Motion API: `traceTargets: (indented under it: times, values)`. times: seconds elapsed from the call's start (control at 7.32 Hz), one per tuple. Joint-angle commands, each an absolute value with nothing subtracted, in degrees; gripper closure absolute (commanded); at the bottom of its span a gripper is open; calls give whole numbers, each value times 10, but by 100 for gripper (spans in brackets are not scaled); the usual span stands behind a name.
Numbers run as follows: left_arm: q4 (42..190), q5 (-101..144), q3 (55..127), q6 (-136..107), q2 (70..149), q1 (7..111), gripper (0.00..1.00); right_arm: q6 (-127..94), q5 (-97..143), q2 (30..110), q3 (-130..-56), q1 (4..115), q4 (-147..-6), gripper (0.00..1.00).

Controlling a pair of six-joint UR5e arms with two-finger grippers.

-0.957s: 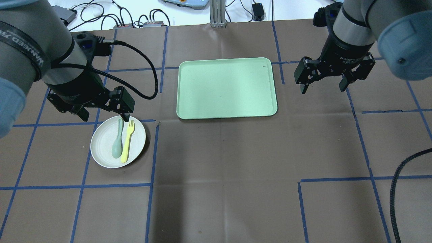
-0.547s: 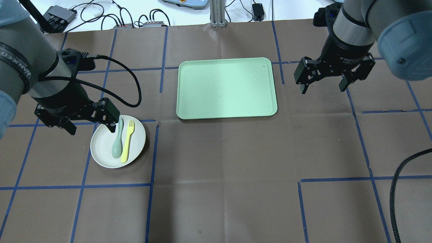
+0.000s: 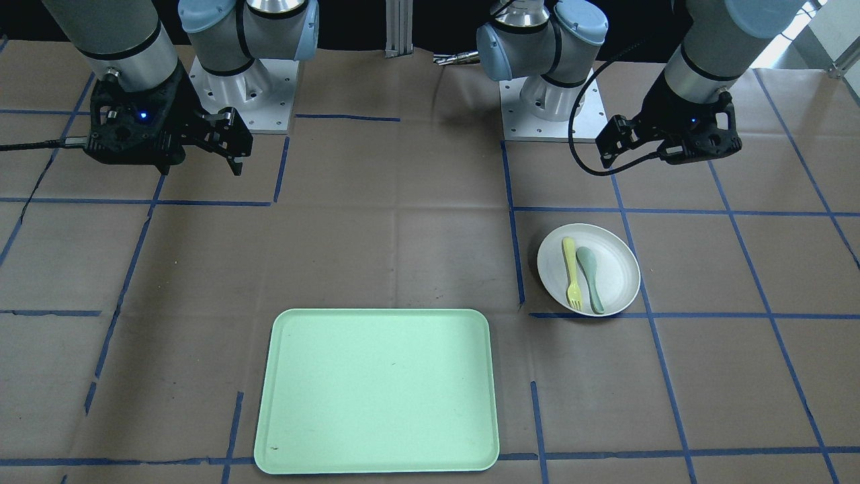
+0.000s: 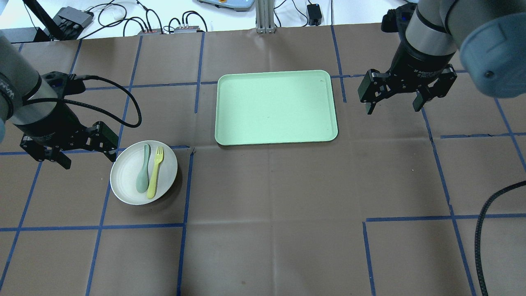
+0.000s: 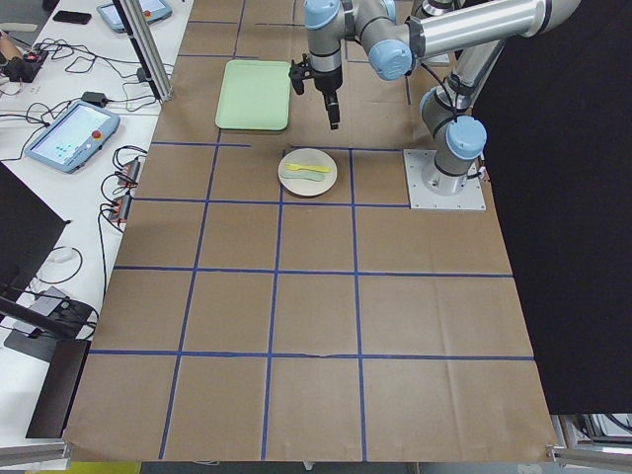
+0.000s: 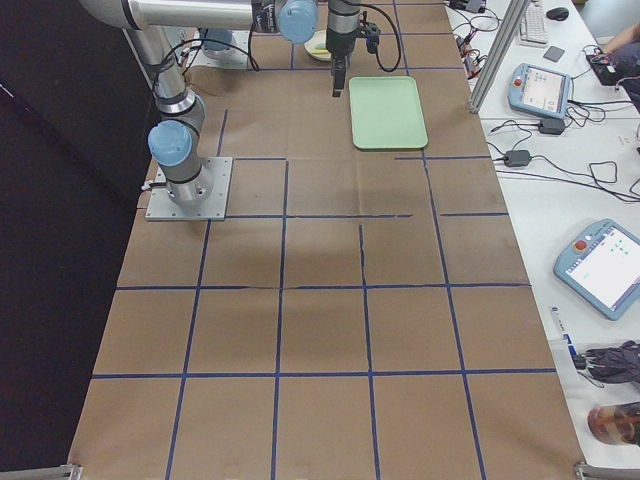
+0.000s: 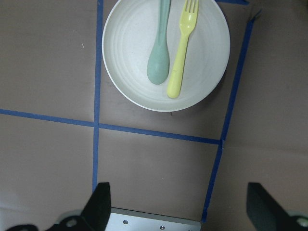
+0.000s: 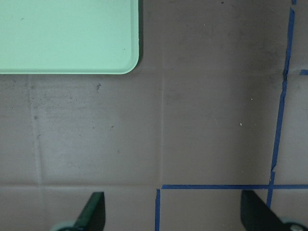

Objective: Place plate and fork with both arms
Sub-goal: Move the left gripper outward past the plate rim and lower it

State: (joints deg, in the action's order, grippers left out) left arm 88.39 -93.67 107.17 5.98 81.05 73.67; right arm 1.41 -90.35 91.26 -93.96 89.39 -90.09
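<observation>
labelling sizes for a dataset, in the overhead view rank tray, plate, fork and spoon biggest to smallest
1. pale-green tray
2. off-white plate
3. yellow fork and grey-green spoon: about the same length, too close to rank

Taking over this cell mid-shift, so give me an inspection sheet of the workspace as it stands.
Surface: brown paper table with blue tape grid; no spills seen.
Job's things: plate on the table, robot's left side; fork lying in it.
Clutter: grey-green spoon beside the fork in the plate; pale-green tray mid-table.
Hands: left hand open, raised near the plate, holding nothing; right hand open, raised near the tray, holding nothing.
Cables: black cable loops off the left wrist; another cable at the table's right edge.
Surroundings: teach pendants and wires beside the table.
</observation>
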Motion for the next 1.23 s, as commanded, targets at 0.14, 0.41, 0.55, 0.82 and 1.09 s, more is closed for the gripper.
traceTargets:
  times: [0.14,0.41,0.55,0.82,1.09]
  values:
    - [896,-934,1072,65,866,679,1,14,-904,912,-940,894,-901,0]
    - [880,-904,1073,98,901,669,1,14,-904,913,-940,894,-901,0]
    - [858,-894,1072,100,917,669,1,14,-904,912,-940,894,-901,0]
    - [758,-895,1072,187,958,666,1,14,-904,913,-940,894,-901,0]
    - [666,-893,1073,286,999,647,1,14,-904,912,-940,894,-901,0]
